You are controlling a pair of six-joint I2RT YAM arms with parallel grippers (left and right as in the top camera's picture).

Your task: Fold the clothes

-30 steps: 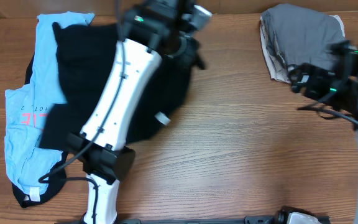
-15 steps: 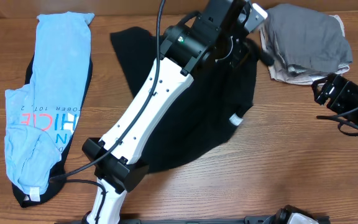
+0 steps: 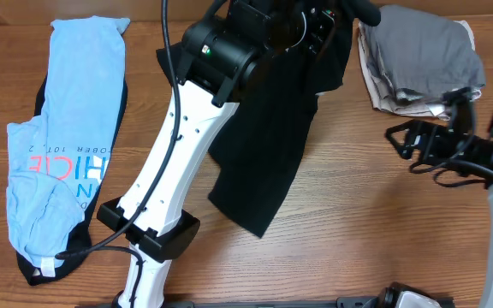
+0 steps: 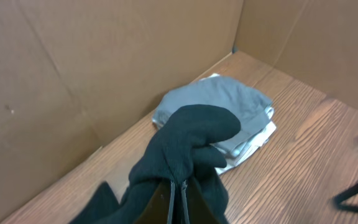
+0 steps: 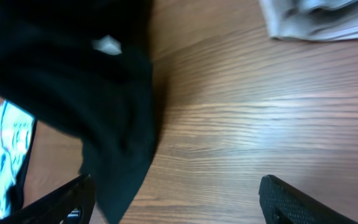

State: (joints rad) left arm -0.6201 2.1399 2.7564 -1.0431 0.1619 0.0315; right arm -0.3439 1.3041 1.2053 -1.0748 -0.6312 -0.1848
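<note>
T-shirt point(image 3: 272, 145): black, dangled just left of grey pile point(image 3: 418, 56)
Left hand point(image 4: 178, 200): pinched tight on T-shirt
Right hand point(image 3: 403, 147): spread wide, just below grey pile, above bench point(image 3: 358, 248)

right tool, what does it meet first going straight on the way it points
Likely the bare table, with the hanging black T-shirt just beside that line; depth is unclear, so its edge might come first.
</note>
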